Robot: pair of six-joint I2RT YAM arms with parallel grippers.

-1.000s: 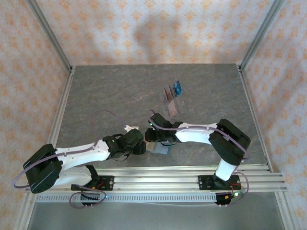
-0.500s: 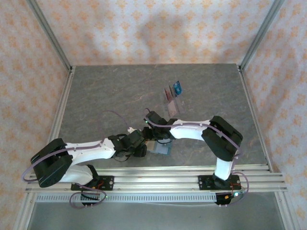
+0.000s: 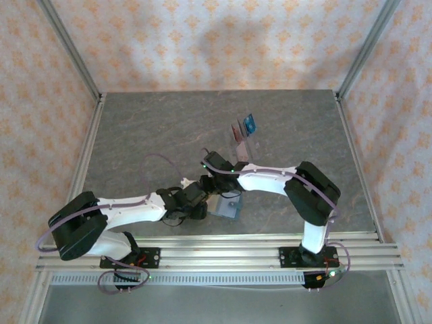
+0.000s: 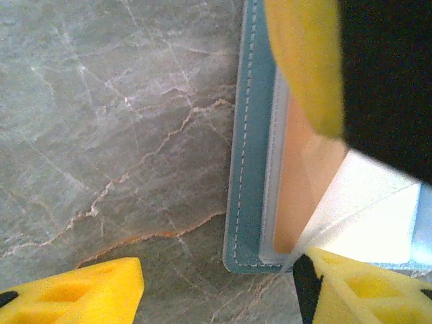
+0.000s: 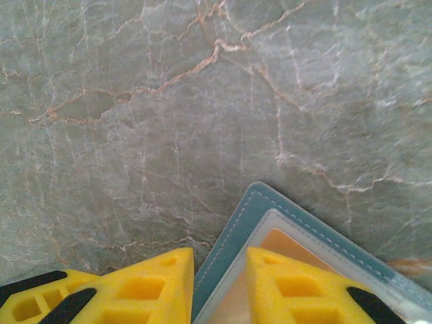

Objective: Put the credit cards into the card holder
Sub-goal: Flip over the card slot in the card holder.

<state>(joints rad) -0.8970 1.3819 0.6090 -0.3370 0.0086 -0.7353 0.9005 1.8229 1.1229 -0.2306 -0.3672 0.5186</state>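
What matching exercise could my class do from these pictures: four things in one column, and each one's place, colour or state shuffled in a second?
Things:
1 card holder
2 orange card
3 blue card
4 left gripper

Descriptions:
A upright in the clear rack
B open, astride the holder's edge
C teal, lying open
D inside the holder's pocket

Pairs: 1-C, 2-D, 3-A, 4-B

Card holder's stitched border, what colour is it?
Teal with white stitching; the card holder shows best in the left wrist view.

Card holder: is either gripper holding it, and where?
Neither is. The right gripper straddles an edge of the card holder near a corner, jaws close together; the left gripper stands open, gripping nothing.
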